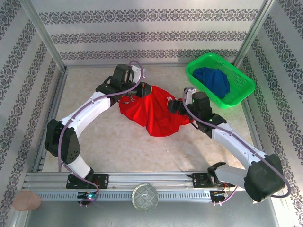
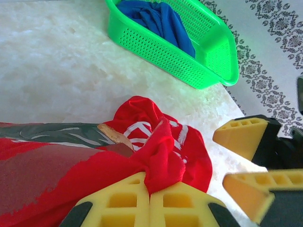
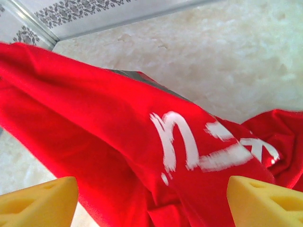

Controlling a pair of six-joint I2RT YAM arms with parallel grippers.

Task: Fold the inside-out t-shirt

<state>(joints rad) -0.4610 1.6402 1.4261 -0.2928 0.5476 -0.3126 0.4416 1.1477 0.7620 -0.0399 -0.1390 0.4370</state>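
The inside-out t-shirt [image 1: 152, 112] is a bright red bunched heap in the middle of the table, part of it lifted. My left gripper [image 1: 136, 92] is at its far left corner. In the left wrist view this gripper [image 2: 150, 182] is shut on a pinched fold of the t-shirt [image 2: 161, 156]. My right gripper [image 1: 173, 105] is at the shirt's right edge. In the right wrist view it [image 3: 154, 203] stands open, its yellow fingers wide apart, with the red t-shirt [image 3: 109, 127] and its white print [image 3: 189, 146] between and beyond them.
A green basket [image 1: 239, 94] holding a dark blue garment [image 1: 214, 80] sits at the far right corner, and also appears in the left wrist view as the basket [image 2: 208, 56] and the garment [image 2: 161, 19]. Metal frame rails border the pale table [image 1: 118, 142].
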